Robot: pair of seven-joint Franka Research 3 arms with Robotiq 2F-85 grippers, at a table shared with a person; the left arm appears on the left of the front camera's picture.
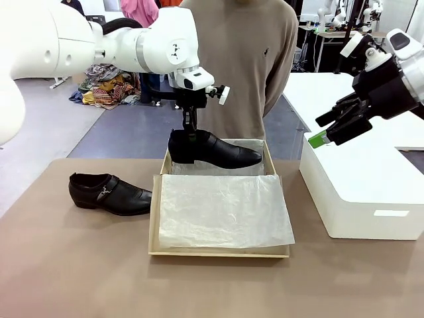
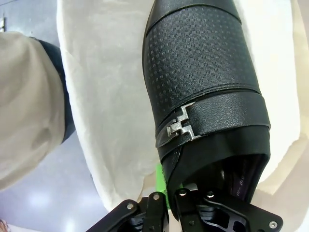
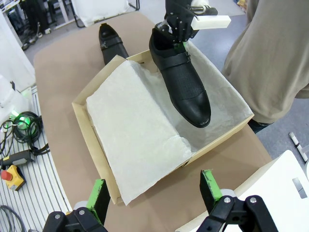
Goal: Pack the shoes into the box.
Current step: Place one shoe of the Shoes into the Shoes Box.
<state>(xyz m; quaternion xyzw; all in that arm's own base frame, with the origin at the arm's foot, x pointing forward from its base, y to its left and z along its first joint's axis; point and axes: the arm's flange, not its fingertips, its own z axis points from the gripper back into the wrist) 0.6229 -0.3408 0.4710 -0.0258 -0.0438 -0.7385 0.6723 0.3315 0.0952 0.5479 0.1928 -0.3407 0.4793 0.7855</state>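
One glossy black buckle loafer (image 1: 215,151) hangs over the twelve o'clock side of the tan shoebox (image 1: 218,252), toe toward three o'clock. Its heel collar is pinched by the left gripper (image 1: 190,134), whose fingers are almost fully closed on the leather. The second loafer (image 1: 109,193) lies on the table (image 1: 66,265) at nine o'clock of the box. The right gripper (image 1: 320,130) hovers wide open and empty at two o'clock, above the white block (image 1: 371,199). Such a narrow heel hold could let the toe swing down, and the loose tissue paper (image 1: 222,212) may bunch beneath the sole.
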